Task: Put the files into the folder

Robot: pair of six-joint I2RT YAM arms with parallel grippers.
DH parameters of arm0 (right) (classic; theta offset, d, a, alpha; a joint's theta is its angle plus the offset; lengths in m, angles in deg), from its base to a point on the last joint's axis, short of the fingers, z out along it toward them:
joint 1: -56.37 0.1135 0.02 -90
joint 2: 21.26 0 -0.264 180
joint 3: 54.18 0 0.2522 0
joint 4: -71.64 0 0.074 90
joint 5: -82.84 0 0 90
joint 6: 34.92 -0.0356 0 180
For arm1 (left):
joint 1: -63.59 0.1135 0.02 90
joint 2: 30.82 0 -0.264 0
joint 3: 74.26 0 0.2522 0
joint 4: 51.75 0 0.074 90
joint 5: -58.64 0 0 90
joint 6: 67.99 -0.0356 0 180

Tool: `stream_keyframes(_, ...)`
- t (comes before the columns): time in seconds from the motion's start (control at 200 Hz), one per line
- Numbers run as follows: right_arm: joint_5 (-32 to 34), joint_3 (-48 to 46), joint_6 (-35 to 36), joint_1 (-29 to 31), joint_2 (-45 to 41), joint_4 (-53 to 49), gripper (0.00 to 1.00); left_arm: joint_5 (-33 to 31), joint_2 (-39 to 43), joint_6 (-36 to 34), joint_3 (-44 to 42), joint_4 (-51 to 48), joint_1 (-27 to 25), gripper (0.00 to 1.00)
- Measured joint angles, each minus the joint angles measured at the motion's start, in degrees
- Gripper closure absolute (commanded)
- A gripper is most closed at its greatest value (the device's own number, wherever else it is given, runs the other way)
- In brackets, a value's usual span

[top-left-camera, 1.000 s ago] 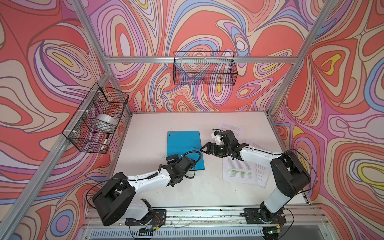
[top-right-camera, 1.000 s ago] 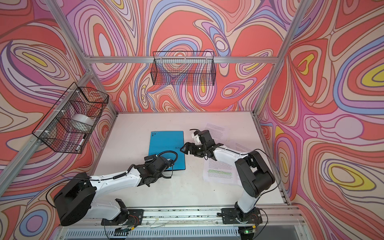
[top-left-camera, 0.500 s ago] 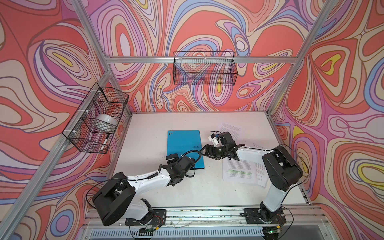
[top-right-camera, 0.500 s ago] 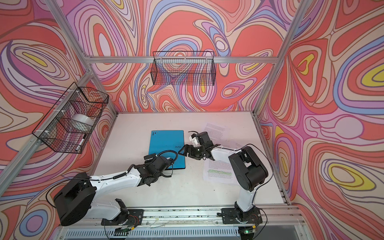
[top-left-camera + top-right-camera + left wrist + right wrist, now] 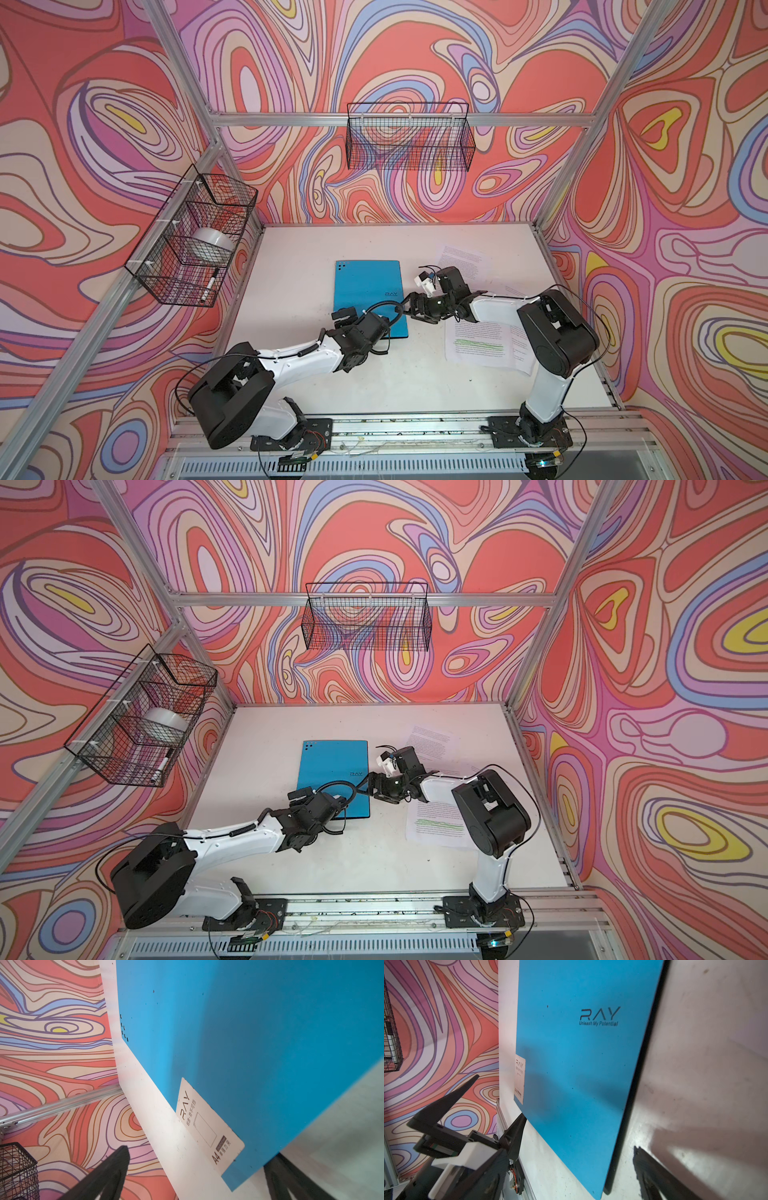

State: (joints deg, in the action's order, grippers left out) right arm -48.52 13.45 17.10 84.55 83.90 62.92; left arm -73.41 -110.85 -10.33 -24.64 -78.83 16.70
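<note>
On the folder (image 5: 249,1043), wrist-view-only label (image 5: 207,1126)

Bright even light, soft shadows across folder (image 5: 566,1088), blurred wrist-view foreground

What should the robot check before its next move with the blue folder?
1. Left claw open: ok.
2. Right claw open: ok.
3. Both claws close to the folder: ok, at its near end.
4. Folder flat on the table: ok.
5. Folder opened: not ok, the cover is shut.
6. Papers inside the folder: not ok, they lie on the table beside it.
</note>
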Motion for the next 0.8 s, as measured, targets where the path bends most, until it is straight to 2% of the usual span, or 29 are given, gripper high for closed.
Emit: stream_keyframes(0.796, -6.3, -0.9, -4.8, 0.0, 3.8, 8.3, 0.01, -2.0, -0.3, 0.0, 0.1, 2.1, 0.0, 0.00)
